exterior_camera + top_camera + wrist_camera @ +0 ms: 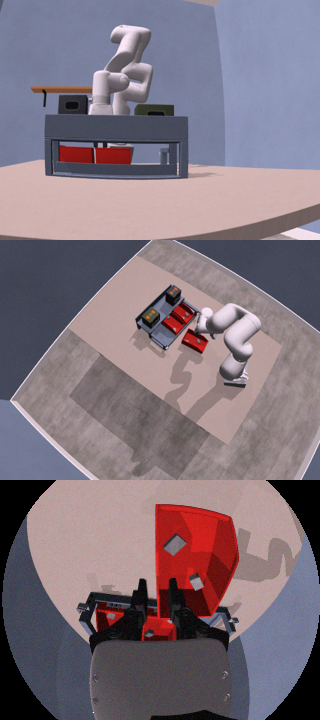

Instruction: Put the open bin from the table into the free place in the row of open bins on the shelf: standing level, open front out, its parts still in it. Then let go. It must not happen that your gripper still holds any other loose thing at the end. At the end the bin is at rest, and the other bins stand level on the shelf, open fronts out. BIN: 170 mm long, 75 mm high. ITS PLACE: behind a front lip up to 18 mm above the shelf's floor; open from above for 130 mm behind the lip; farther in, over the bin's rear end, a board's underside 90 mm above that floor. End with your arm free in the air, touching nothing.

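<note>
Although likely light and stiff-walled, your red open bin [192, 344] [195, 525], resting on the tabletop [116, 304] [155, 201] [100, 530] near the shelf [158, 342] [116, 126] [86, 622], carries loose grey parts [198, 341] [175, 545] that may slide if you tilt it; best hold: upright wall. Item: one claw [197, 333] [100, 145] [157, 587], yours, partly open, fingers either side of the wall's line, gripping nothing; contact cannot be told.

Top view looks steeply down from well above, taking in the whole worktop [116, 304] [155, 201]; exterior sits low and nearer, facing the shelf's back [116, 126]; wrist peers close past the end effector [158, 592], sharing red bins with top.
</note>
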Available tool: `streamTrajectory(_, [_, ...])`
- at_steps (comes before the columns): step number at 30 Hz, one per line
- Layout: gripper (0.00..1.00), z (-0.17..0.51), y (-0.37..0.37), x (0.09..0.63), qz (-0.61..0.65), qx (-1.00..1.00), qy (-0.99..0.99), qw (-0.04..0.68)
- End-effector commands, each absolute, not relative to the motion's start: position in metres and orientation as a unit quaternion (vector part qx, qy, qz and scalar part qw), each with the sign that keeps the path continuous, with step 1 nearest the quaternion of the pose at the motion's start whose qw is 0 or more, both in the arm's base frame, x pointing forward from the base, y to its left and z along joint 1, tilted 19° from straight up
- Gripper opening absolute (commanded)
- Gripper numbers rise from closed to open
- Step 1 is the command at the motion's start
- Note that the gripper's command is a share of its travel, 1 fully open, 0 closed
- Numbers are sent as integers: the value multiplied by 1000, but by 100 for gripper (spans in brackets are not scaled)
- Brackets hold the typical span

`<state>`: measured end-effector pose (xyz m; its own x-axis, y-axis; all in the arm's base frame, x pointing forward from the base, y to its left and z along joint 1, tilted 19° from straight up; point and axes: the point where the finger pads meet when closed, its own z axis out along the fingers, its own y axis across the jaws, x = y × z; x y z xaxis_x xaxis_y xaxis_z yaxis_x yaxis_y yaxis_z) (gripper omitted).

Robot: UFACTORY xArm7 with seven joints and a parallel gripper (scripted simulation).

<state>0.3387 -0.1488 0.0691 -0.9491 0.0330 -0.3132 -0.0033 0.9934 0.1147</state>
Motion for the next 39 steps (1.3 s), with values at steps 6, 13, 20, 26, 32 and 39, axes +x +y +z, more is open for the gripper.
streamTrajectory(6, [28,61,-148,342,57,8,985,160])
streamTrajectory(13, [28,61,-148,342,57,8,985,160])
streamTrajectory(20, [28,52,-147,345,57,8,985,160])
streamTrajectory(26, [28,52,-147,345,57,8,985,160])
streamTrajectory(32, [28,49,-147,346,56,8,985,160])
streamTrajectory(39, [28,38,-146,350,57,8,985,160])
